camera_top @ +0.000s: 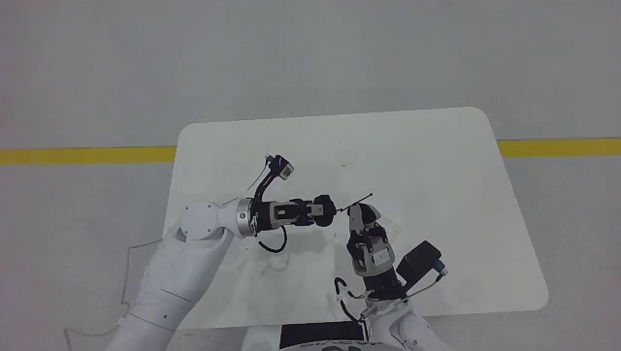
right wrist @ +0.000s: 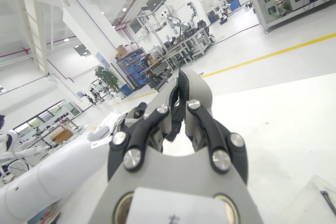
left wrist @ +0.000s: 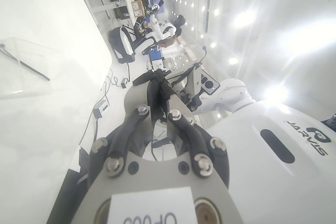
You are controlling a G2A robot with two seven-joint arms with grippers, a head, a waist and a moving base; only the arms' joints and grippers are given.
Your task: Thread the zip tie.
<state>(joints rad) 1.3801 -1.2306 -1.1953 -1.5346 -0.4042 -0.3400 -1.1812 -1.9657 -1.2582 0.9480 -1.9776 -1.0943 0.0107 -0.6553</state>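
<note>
Pinching zip tie (camera_top: 364, 197), left gripper (left wrist: 157, 76), right gripper (right wrist: 181, 79)

Over the near middle of the worktop (camera_top: 437, 157), the left end effector (camera_top: 332, 208) sits just left of the right end effector (camera_top: 358, 214). The zip tie (camera_top: 360, 199) spans between their tips.

A white table (camera_top: 446, 157) with rounded corners stands on a pale grey floor (camera_top: 291, 50); a yellow floor line (camera_top: 87, 154) runs out from under it at 3 and 9 o'clock. A tiny dark speck (camera_top: 342, 165) sits on the tabletop, toward 12 o'clock from its middle. A shallow clear tray (left wrist: 34, 51) rests flat on the table near its middle, a black zip tie (left wrist: 34, 70) lying inside it
</note>
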